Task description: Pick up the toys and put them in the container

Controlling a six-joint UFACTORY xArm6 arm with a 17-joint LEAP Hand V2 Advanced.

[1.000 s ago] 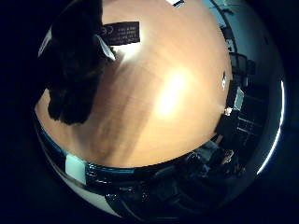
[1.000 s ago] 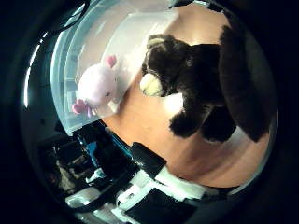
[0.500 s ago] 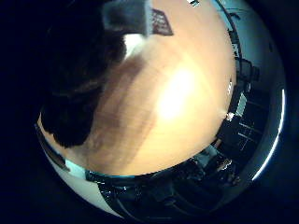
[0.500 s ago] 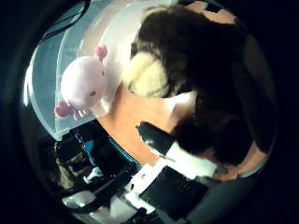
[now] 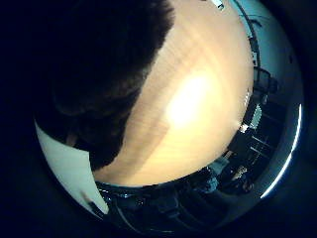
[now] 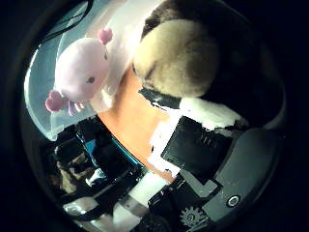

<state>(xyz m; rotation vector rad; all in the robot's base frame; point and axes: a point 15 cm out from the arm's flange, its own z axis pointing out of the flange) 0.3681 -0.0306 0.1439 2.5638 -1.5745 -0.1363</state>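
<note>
From the little-finger side of the palm I am looking at the dark brown plush toy [image 5: 99,84], which is filling the whole ten o'clock part of the view, so it is sitting very close against the palm. Beyond it the wooden table [image 5: 198,99] is spreading out toward three o'clock, glaring under the lamp.

From the thumb side I am seeing the same brown toy's tan muzzle at one o'clock, pressing up near the lens. The hand [image 6: 207,159] is reaching in from five o'clock, one black and white finger lying right against the toy below the muzzle; I cannot tell whether the fingers are curling round it or merely resting on it. At ten o'clock the pink plush toy [image 6: 82,72] is lying inside the clear container [image 6: 41,92], whose rim is meeting the orange-brown tabletop beside the brown toy.
</note>
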